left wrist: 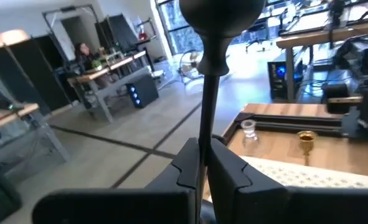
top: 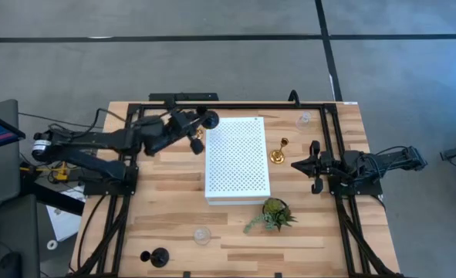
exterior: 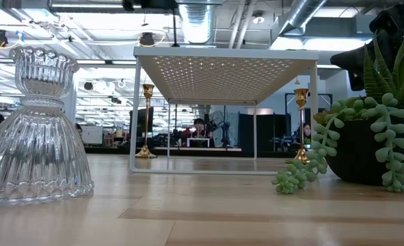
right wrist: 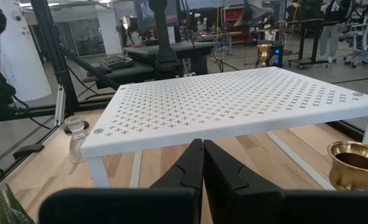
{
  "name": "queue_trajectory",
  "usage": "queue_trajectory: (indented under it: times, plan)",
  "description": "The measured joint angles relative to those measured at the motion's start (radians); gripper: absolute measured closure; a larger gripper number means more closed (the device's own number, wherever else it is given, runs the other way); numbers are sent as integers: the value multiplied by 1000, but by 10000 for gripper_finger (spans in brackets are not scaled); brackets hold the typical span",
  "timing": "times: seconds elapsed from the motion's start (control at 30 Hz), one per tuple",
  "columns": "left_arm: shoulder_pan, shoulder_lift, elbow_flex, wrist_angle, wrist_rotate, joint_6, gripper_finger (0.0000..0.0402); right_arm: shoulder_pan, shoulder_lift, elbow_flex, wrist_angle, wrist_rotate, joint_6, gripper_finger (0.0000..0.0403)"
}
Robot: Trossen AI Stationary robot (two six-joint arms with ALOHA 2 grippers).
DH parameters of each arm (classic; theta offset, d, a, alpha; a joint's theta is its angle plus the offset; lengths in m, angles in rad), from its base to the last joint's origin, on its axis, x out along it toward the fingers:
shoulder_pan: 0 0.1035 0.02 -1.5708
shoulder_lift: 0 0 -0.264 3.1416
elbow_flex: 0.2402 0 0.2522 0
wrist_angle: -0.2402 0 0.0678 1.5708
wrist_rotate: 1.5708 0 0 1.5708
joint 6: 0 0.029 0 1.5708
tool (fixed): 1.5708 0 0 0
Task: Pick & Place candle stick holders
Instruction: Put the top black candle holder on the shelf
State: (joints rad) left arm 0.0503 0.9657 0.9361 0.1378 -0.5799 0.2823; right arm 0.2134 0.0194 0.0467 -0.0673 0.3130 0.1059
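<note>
The left pincer is hanging above the tabletop at the far left corner of the white perforated board, clenched around the thin stem of a black candle holder; in the left wrist view the stem is running up between the two dark fingers and the round base is standing out beyond them. A gold candle holder is standing just beside the board's left edge, close under that arm. The second gold candle holder is standing just off the board's right edge, near the right pincer, which is resting low by the right side with its fingers pressed together and nothing between them. A clear glass candle holder is sitting near the far right corner of the tabletop. Another clear glass candle holder is sitting toward the near edge, filling the left of the low view. The other black candle holder is standing upright at the near left. A small green plant is sitting just in front of the board's near right corner.
</note>
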Motion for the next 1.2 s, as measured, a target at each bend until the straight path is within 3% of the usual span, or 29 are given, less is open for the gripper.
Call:
queue_trajectory:
  times: [0.4, 0.63, 1.2]
  plan:
    - [214, 32, 13, -22, 382, -240, 390, 0, 0, 0, 0, 0, -10, 402]
    - [272, 61, 13, -100, 428, -308, 390, 0, 0, 0, 0, 0, -10, 402]
    - [269, 184, 12, -32, 466, -307, 390, 0, 0, 0, 0, 2, -10, 402]
